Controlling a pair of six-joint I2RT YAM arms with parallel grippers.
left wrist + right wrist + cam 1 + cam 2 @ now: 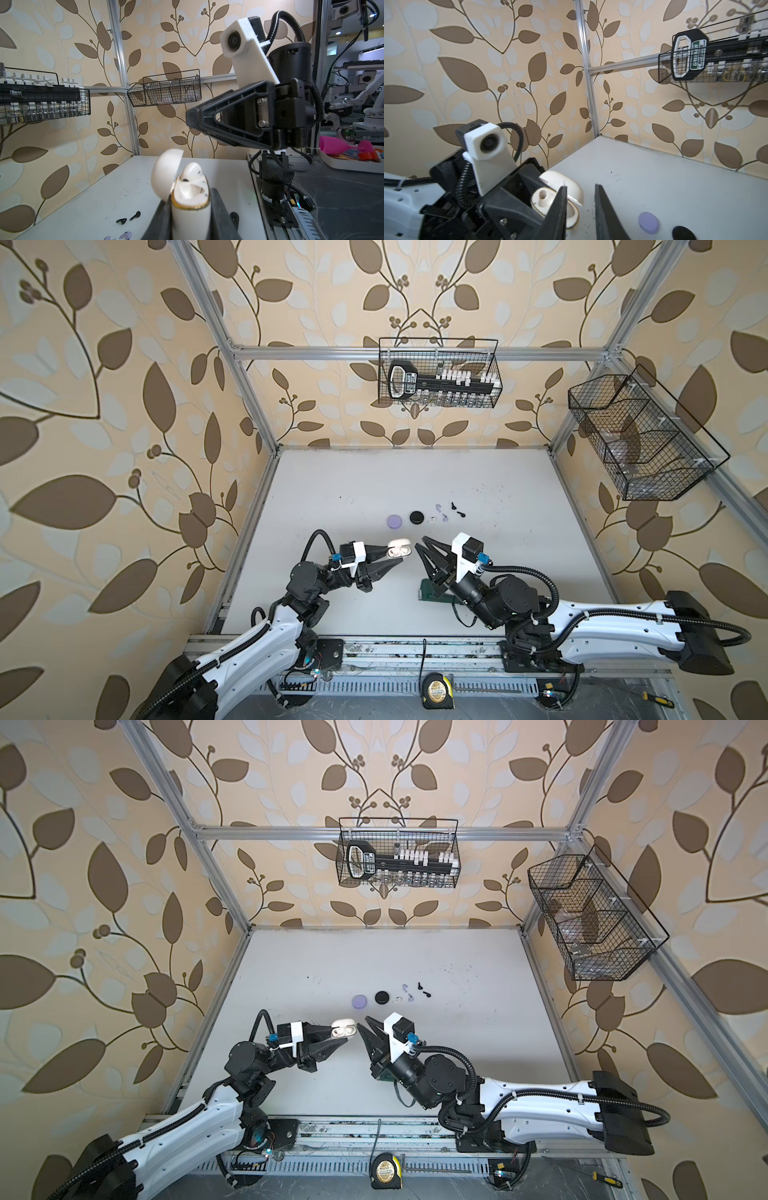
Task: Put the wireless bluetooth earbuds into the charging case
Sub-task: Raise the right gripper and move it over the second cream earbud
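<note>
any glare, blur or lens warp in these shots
Both top views: wide-angle warp splays the frame posts, and the white case glares bright. Left wrist view: the white case sits close and slightly soft. Right wrist view: the right gripper is near-black, detail lost.

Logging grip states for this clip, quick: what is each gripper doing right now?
Left gripper: closed on the white charging case, whose lid is open.
Right gripper: open, with nothing between the jaws.

Table point(332, 472): lavender case point(394, 521), black case point(417, 516), earbuds point(459, 513)
</note>
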